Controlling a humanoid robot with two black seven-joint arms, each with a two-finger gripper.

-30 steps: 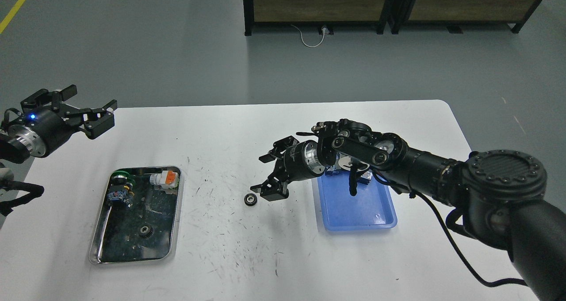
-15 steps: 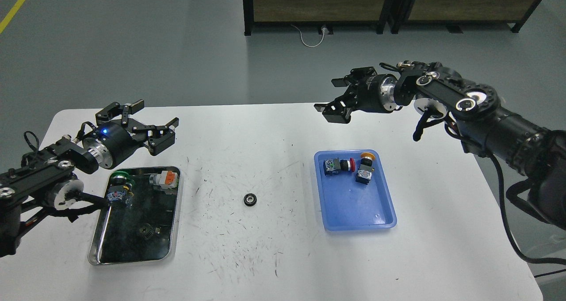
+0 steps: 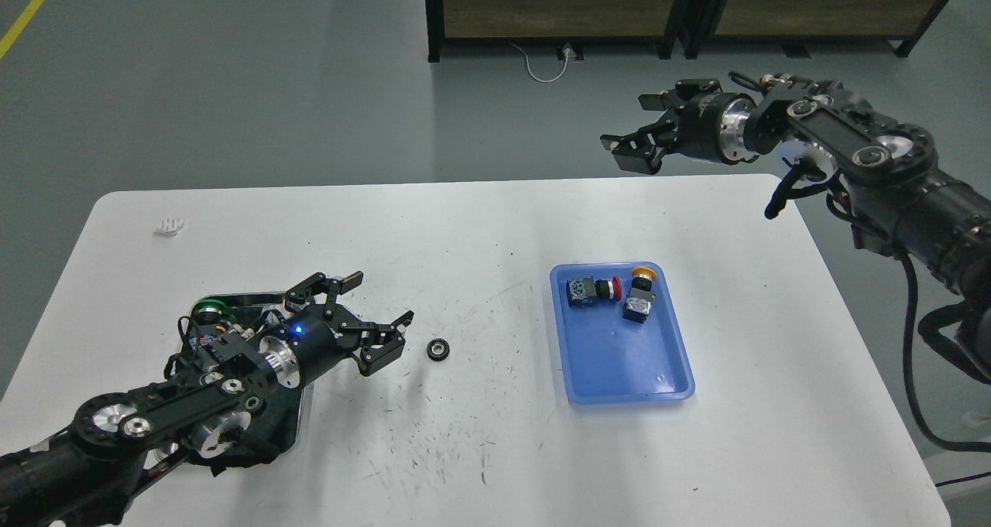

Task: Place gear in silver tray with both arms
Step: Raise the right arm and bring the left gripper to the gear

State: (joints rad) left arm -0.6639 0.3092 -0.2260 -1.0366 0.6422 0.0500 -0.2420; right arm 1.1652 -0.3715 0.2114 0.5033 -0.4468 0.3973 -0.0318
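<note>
A small black gear (image 3: 438, 349) lies on the white table (image 3: 480, 225), between the two trays. My left gripper (image 3: 370, 318) is open and empty, its fingers spread just left of the gear and apart from it. The left arm lies across the silver tray (image 3: 232, 301) and hides most of it; only its far rim and a green-topped part show. My right gripper (image 3: 636, 134) is open and empty, raised high beyond the table's far right edge.
A blue plastic tray (image 3: 623, 361) right of centre holds two push-button parts at its far end. A small white piece (image 3: 169, 225) lies at the table's far left. Dark cabinets stand on the grey floor behind.
My left arm swung in over the silver tray and brought its open gripper right up to the gear. My right arm rose from beside the gear and pulled back up to the far right.
</note>
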